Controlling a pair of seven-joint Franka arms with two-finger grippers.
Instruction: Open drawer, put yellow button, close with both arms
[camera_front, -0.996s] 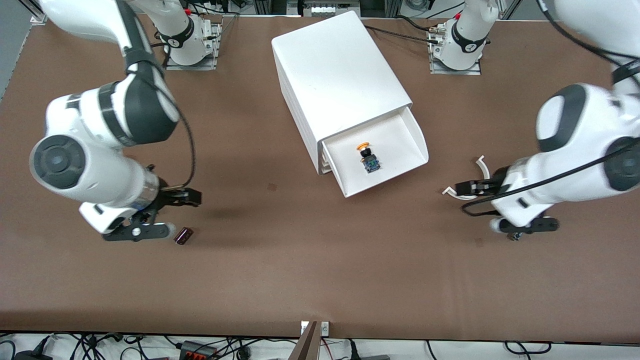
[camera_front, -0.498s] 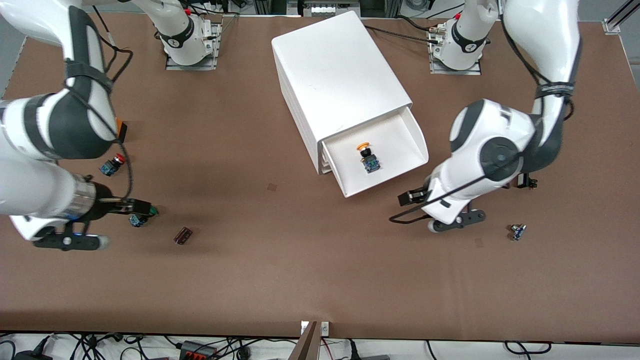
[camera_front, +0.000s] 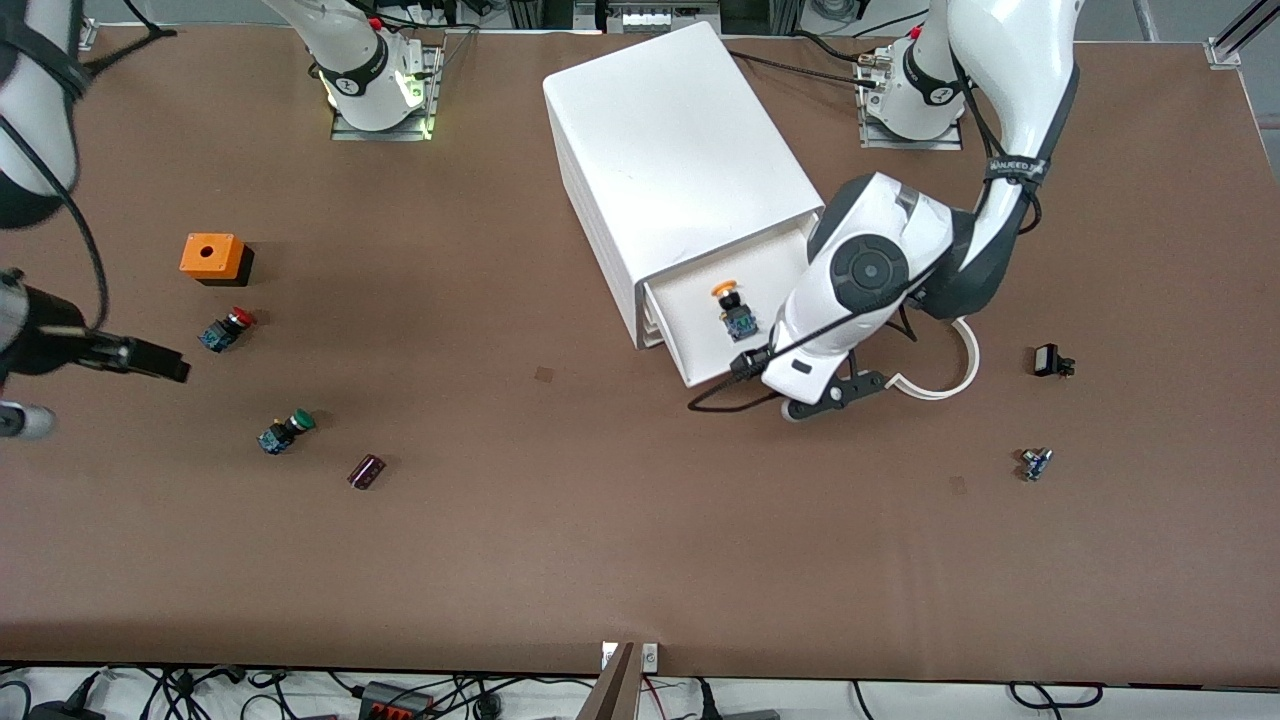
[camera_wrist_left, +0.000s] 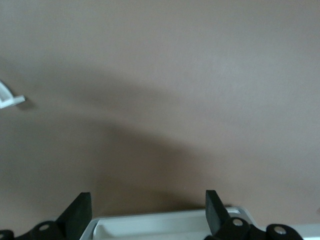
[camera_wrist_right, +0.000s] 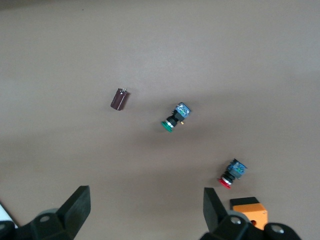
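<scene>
The brown worktop (camera_front: 640, 540) carries a big white rounded cabinet (camera_front: 670, 150) near the arms' bases. Its uppermost drawer (camera_front: 700, 350) stands pulled out toward the front camera, and the yellow button (camera_front: 733, 308) lies on its side on the drawer floor. The left arm (camera_front: 880, 270) reaches over the drawer's corner toward the middle of the worktop. The front view hides its hand under the wrist. Only the left wrist view shows the left gripper (camera_wrist_left: 148, 212): jaws spread wide with nothing between them, right above the drawer's front rim (camera_wrist_left: 165, 225). A curved white plastic strip (camera_front: 945, 375) lies on the worktop just beside that arm.

The right arm (camera_front: 30, 90) sits at the right arm's end of the worktop. The right wrist view shows the right gripper (camera_wrist_right: 146, 210) with jaws wide and empty, up over an orange box (camera_front: 212, 257), a red-capped switch (camera_front: 226, 329), a green-capped switch (camera_front: 284, 433) and a dark brown cylinder (camera_front: 366, 471).
</scene>
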